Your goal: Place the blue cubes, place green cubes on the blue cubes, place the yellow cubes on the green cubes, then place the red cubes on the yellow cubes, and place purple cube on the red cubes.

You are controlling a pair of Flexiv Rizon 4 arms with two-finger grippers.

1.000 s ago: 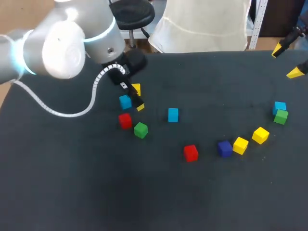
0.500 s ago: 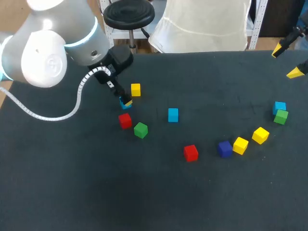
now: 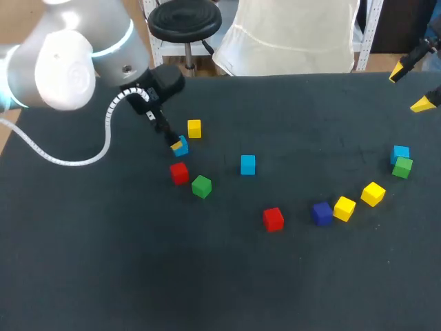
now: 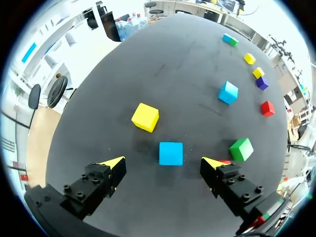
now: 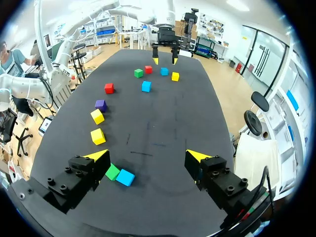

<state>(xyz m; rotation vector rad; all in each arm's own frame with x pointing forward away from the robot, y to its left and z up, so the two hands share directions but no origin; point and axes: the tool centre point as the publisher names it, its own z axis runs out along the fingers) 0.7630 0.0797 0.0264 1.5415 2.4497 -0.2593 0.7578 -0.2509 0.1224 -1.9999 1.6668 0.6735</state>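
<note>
The first step was in hand: collecting the blue cubes, none of which had yet been set together. The left gripper (image 4: 163, 162) hung low over the table (image 3: 207, 276) with its fingers apart. A blue cube (image 4: 171, 153) lay on the table between the tips, square to them, and I could see no contact on either side. A yellow cube (image 4: 145, 117) sat just beyond it, and a red cube (image 3: 179, 172) and a green cube (image 4: 241, 149) lay near one finger.

The next move probably called for a short descent, then closing on the cube's two flat sides without nudging the red one, and then a lift.

A second blue cube (image 3: 248, 164) stood near the middle. A third (image 3: 401, 153) touched another green cube (image 3: 403, 167) at the right. The right gripper (image 5: 148, 155) hovered above that pair, also spread wide and holding nothing.
</note>
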